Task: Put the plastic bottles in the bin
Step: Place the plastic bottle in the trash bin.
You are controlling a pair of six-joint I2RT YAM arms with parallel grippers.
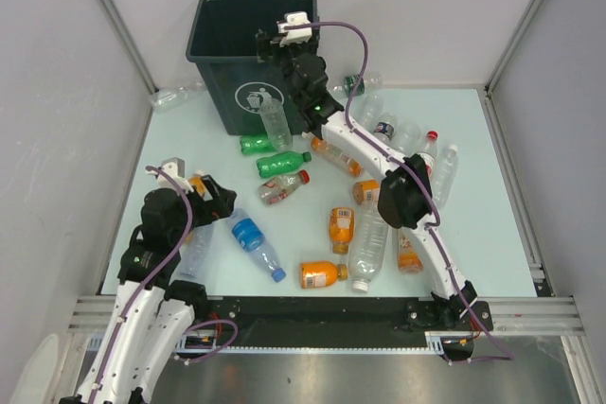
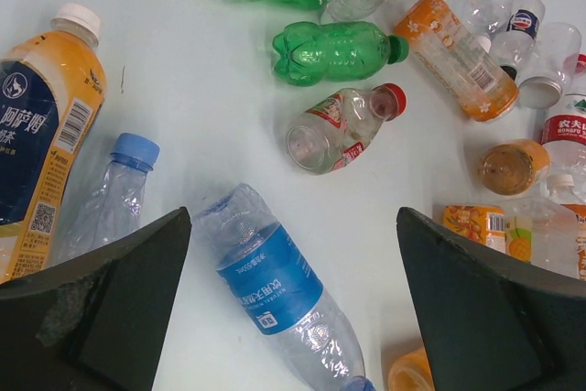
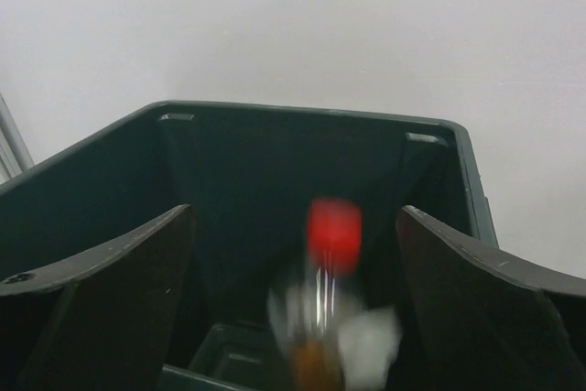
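Note:
My right gripper (image 1: 276,40) hangs over the dark green bin (image 1: 222,82), jaws open. In the right wrist view a red-capped bottle (image 3: 334,235), blurred, drops free between the fingers (image 3: 110,299) into the bin (image 3: 302,112). My left gripper (image 1: 204,194) stands open above the table's left side. In the left wrist view, a clear blue-labelled bottle (image 2: 270,286) lies flat between its fingers, untouched. Many plastic bottles lie scattered: green ones (image 1: 282,163), orange ones (image 1: 320,274), clear ones (image 1: 369,243).
A clear bottle (image 1: 275,120) leans against the bin's front. Another lies left of the bin by the wall (image 1: 175,96). Beside my left gripper lie an orange bottle with a dark blue label (image 2: 46,125) and a blue-capped clear bottle (image 2: 110,199). White walls enclose the table.

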